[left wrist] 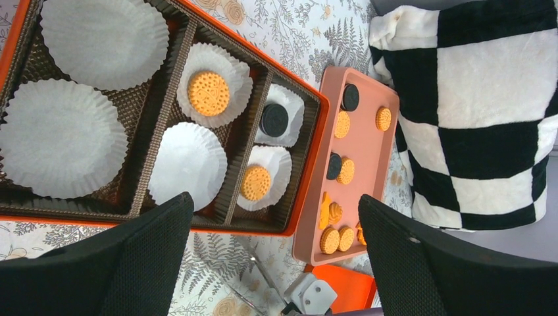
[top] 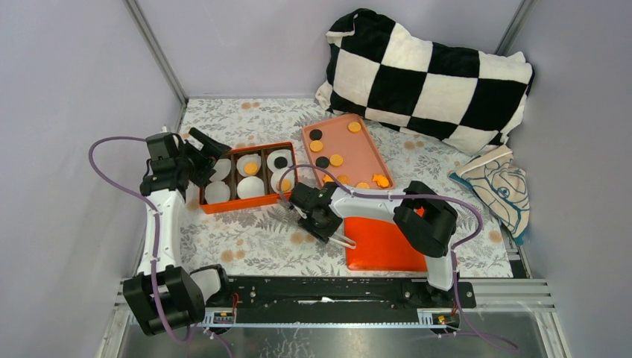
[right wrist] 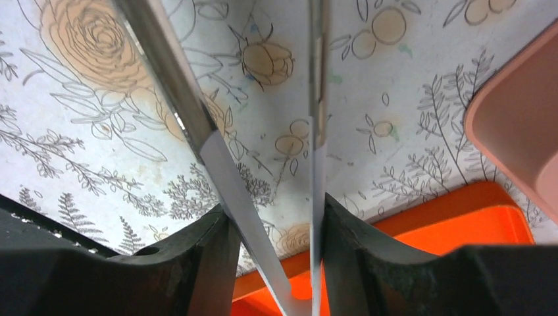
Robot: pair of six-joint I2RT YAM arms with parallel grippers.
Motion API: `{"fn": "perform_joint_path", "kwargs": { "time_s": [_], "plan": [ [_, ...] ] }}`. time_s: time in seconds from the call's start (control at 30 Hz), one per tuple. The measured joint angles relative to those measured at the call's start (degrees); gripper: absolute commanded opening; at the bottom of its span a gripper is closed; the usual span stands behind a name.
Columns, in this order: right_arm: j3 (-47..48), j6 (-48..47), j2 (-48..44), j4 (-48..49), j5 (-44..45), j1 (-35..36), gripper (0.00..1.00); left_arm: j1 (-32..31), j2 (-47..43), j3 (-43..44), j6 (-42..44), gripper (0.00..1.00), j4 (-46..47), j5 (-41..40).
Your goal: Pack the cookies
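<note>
A checkered pillow point(top: 428, 74) is lying at the upper right, on the floral tablecloth point(top: 253, 239). At centre, a pink tray point(top: 361, 153) is carrying most of the cookies point(top: 337, 159), orange and black. Three more are sitting in white liners point(left wrist: 99, 39) inside the orange box point(top: 250, 203) to its left. An orange lid point(top: 380, 250) is lying at lower centre. The right gripper point(top: 317, 216) is clamping metal tweezers point(right wrist: 224, 164), tips apart, over the cloth near the lid's edge. The left gripper point(left wrist: 273, 217) is hovering over the box, fingers spread wide.
</note>
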Motion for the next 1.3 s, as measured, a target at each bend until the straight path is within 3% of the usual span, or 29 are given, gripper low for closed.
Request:
{"fn": "perform_joint_path", "kwargs": {
  "time_s": [0.2,0.43,0.57,0.73,0.93,1.17,1.3],
  "plan": [
    [2.7,1.3,-3.1,-5.7,1.3,1.4,0.39,0.0,-1.3,0.0,0.0,0.99,0.0,0.4],
    [7.5,2.6,-16.0,-9.1,0.1,3.3,0.38,0.0,-2.8,0.2,-0.1,0.99,0.0,1.0],
    [9.5,4.4,-21.2,-9.0,4.8,3.3,0.35,0.0,-2.6,0.2,-0.1,0.99,0.0,1.0],
    [10.1,7.1,-20.5,-8.6,13.0,1.6,0.3,0.0,-1.0,0.7,0.0,0.99,0.0,1.0],
    [7.0,10.4,-17.2,-6.1,19.5,-6.6,0.29,0.0,0.3,0.8,0.0,0.99,0.0,1.0],
    [4.4,11.1,-14.6,-4.0,21.4,-12.6,0.3,0.0,0.8,0.8,0.0,0.99,0.0,1.0],
    [3.8,11.1,-14.5,-2.5,20.8,-13.3,0.36,0.0,0.8,0.8,0.0,0.99,0.0,1.0]
  ]
}}
